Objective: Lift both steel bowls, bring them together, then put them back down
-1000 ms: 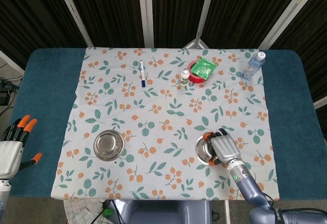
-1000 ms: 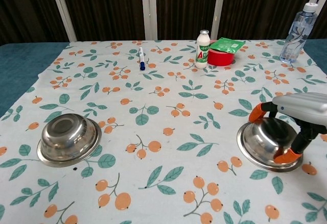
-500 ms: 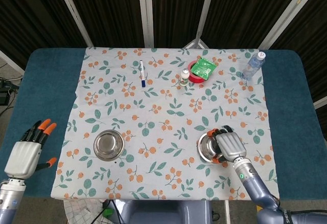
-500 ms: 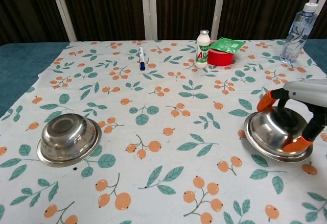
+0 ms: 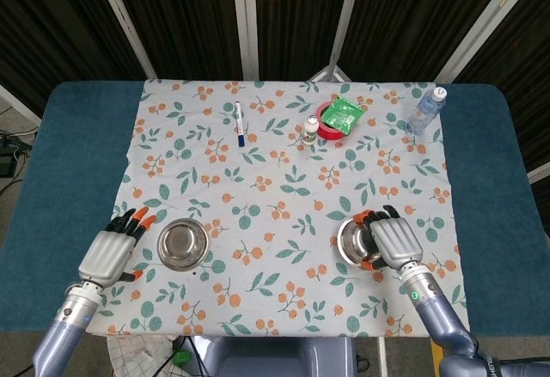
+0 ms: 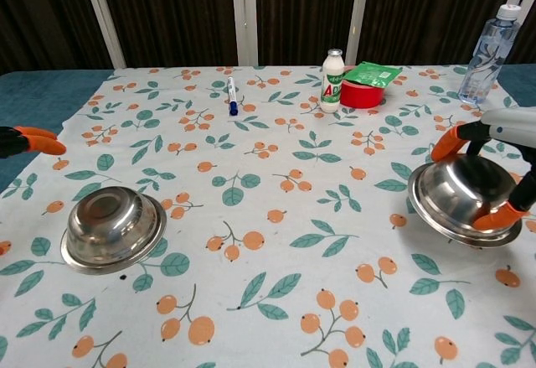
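The right hand (image 5: 394, 238) grips the right bowl (image 6: 463, 198), tilted and raised off the cloth (image 5: 284, 179), well right of the left bowl (image 5: 181, 244). The left bowl sits flat on the cloth near the counter's (image 5: 69, 154) front. The left hand (image 5: 112, 251) hovers just left of it, fingers (image 6: 33, 140) spread, holding nothing.

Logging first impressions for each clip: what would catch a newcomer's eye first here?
Probably the right hand gripping a steel bowl tilted off the flowered cloth at the near right. Next, the matching bowl sitting alone at the near left, with the left hand open just beside it, not touching.
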{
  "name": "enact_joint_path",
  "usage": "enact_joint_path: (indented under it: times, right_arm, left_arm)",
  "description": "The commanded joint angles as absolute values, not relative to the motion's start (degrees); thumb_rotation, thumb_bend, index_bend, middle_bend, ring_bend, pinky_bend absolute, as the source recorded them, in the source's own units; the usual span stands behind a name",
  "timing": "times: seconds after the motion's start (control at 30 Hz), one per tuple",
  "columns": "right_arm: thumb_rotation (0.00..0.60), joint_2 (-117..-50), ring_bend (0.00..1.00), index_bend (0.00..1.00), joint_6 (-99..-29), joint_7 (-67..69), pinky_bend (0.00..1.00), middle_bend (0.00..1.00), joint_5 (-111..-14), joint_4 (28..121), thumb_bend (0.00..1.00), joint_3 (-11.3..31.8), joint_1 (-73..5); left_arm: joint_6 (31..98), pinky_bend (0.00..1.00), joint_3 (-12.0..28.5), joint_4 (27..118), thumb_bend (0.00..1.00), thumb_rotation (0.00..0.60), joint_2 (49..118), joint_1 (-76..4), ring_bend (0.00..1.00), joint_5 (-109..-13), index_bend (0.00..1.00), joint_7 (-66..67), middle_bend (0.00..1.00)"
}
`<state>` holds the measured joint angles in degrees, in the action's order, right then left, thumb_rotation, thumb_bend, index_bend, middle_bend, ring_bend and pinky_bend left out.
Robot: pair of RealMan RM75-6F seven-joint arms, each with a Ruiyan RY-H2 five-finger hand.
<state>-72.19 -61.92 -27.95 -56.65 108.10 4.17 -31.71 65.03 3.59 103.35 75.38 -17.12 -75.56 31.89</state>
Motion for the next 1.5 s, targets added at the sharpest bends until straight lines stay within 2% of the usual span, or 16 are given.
enact_joint_path:
  times: [0.03,0.5,0.97,1.13,1.5]
  right_arm:
    - [0.6,-72.0,0.49,0.47,-62.1,-28.1,0.12,0.39,-56.6,108.4,0.21,4.2,-31.7]
    - [0.6,-71.0,0.49,0.47,-62.4,-27.7,0.12,0.39,-55.7,108.7,0.21,4.3,-31.7]
    - [0.6,-69.7,0.49,0.47,-62.7,-26.3,0.12,0.39,-56.2,108.6,0.21,4.4,-31.3]
    - [0.6,-69.3,0.49,0.47,-62.7,-26.1,0.12,0.39,-56.2,108.8,0.21,4.4,-31.2]
    - [0.6,-69.1,0.49,0.47,-63.3,-27.1,0.12,0.39,-55.5,109.5,0.21,4.6,-31.4]
  left_arm:
    - [61.2,0.09,4.8,103.7,0.1,0.6,77.9,-20.3,0.0,-71.3,0.12,35.5,0.0]
    - [58.8,0.08,5.4,101.1,0.11,0.6,84.2,-25.8,0.0,-64.6,0.13,42.3,0.0]
    - [59.3,0.17,3.5,97.0,0.16,0.6,88.5,-28.1,0.03,-64.2,0.16,43.4,0.0]
    - [60.2,0.18,3.2,96.2,0.17,0.6,88.9,-28.3,0.05,-65.2,0.17,42.4,0.05]
    - [60.7,0.18,2.6,97.1,0.17,0.6,87.6,-28.7,0.06,-63.3,0.18,42.6,0.06]
